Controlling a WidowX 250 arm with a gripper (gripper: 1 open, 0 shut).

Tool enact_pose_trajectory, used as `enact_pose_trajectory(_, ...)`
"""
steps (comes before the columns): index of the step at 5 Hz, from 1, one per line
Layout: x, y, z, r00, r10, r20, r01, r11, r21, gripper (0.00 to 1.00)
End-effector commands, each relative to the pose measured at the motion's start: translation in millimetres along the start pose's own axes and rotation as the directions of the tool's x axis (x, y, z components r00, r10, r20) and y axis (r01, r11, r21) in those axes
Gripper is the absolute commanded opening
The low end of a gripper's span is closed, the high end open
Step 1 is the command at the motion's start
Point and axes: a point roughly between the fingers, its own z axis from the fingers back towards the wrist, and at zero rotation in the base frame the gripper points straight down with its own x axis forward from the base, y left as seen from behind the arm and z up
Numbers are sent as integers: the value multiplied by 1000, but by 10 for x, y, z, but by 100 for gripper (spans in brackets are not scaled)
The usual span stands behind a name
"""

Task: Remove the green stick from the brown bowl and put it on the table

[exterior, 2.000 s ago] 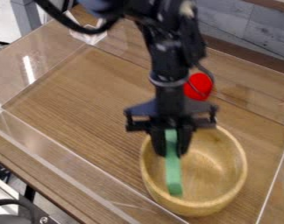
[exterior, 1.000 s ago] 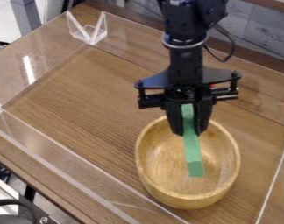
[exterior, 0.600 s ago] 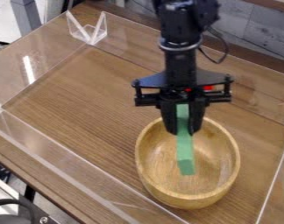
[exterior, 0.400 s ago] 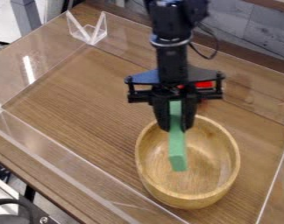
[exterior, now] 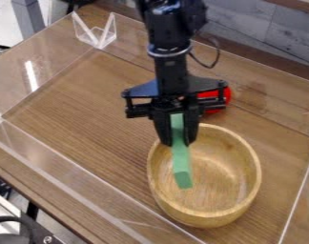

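Observation:
My gripper points straight down and is shut on the top of the green stick. The stick hangs nearly upright from the fingers, tilted slightly. Its lower end is over the left inner part of the brown bowl, near the rim; whether it touches the bowl's floor I cannot tell. The light wooden bowl sits at the front right of the wooden table. The gripper stands above the bowl's back left rim.
A red object lies behind the bowl, partly hidden by the gripper. A clear plastic piece stands at the back left. Low transparent walls run around the table's edges.
The gripper has carried the green stick to the left, from over the bowl's middle to its left side. Its grip has stayed the same.

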Motion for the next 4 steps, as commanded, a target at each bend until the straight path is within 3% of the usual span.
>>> enact_pose_trajectory(1,47,38,66,997,55,48,-53,998,-32,0)
enact_pose_trajectory(3,92,-14,8,999,2,50,-1,1000,-14,0)
enact_pose_trajectory(4,119,-127,81,998,-3,56,4,1000,-5,100)
